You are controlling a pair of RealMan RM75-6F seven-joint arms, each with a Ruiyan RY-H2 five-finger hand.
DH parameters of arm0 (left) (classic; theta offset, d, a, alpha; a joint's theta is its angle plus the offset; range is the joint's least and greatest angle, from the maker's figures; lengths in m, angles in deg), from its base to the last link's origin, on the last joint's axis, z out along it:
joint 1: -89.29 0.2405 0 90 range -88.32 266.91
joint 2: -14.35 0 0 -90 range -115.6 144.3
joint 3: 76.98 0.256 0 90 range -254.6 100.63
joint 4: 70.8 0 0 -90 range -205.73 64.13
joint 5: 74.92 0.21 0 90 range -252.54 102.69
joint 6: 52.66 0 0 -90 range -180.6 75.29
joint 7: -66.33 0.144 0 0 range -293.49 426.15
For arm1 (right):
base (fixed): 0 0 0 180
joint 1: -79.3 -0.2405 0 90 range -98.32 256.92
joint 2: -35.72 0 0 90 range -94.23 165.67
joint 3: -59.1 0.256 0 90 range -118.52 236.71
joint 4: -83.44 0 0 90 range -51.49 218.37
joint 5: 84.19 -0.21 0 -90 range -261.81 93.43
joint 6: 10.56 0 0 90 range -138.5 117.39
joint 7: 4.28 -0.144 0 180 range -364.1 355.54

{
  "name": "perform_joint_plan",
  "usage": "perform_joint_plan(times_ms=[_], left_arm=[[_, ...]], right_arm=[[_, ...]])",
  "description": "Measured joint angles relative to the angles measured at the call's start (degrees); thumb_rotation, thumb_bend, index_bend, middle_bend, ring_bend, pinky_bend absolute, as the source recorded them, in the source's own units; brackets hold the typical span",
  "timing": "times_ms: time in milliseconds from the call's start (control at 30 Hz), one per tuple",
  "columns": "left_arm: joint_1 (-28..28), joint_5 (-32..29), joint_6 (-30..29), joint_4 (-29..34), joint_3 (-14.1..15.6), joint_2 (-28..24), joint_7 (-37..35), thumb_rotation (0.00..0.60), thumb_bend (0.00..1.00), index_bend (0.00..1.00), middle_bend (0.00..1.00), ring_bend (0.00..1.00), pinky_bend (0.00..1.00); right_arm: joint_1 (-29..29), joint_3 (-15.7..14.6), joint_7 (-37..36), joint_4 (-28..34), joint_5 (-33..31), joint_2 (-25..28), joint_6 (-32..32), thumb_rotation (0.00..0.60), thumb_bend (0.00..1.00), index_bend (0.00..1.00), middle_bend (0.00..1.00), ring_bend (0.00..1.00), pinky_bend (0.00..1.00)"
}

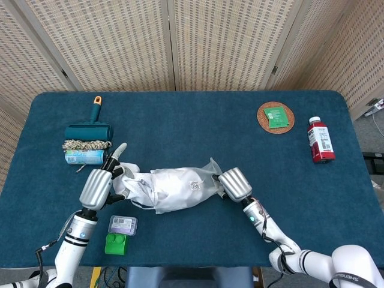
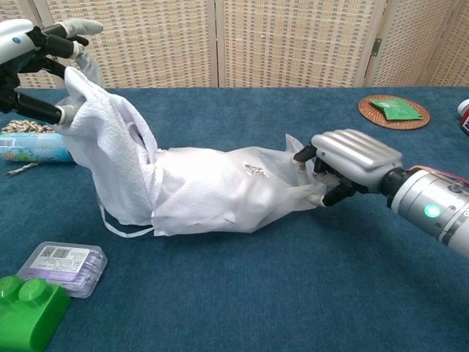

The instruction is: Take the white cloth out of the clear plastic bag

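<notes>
The clear plastic bag point(image 1: 189, 187) point(image 2: 242, 187) lies on its side near the table's front middle, with the white cloth point(image 1: 135, 187) point(image 2: 110, 158) partly drawn out of its left mouth. My left hand point(image 1: 99, 185) point(image 2: 33, 51) grips the cloth's raised end, lifted above the table. My right hand point(image 1: 233, 183) point(image 2: 350, 161) pinches the bag's closed right end, fingers curled into the crumpled plastic. Much of the cloth still sits inside the bag.
A lint roller point(image 1: 90, 129), a rope coil point(image 1: 87, 144) and a can point(image 1: 84, 156) lie at the left. A small clear box point(image 1: 123, 225) point(image 2: 62, 268) and green block point(image 1: 116, 245) point(image 2: 26, 308) sit front left. A coaster with a green packet point(image 1: 275, 116) and a red bottle point(image 1: 320, 140) are far right.
</notes>
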Motion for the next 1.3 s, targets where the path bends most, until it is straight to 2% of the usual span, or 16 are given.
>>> perform_joint_plan(times_ms=[567, 1067, 1300], left_arm=[[0.8, -0.5, 0.3, -0.7, 0.3, -1.6, -0.3, 0.6, 0.44, 0.66, 0.0, 0.0, 0.25], [0.7, -1.0, 0.4, 0.6, -0.3, -2.1, 1.1, 0.6, 0.44, 0.66, 0.0, 0.0, 0.25], [0.9, -1.3, 0.7, 0.4, -0.1, -2.2, 1.5, 0.6, 0.44, 0.66, 0.0, 0.0, 0.25]], right_arm=[[5.3, 0.1, 2.6, 3.4, -3.9, 10.2, -2.0, 0.6, 0.41, 0.67, 1.0, 1.0, 1.0], [9.0, 0.8, 2.8, 4.8, -5.8, 15.4, -4.6, 0.6, 0.41, 0.67, 1.0, 1.0, 1.0], [9.8, 0.7, 2.6, 4.0, -6.4, 16.1, -4.3, 0.6, 0.4, 0.67, 1.0, 1.0, 1.0]])
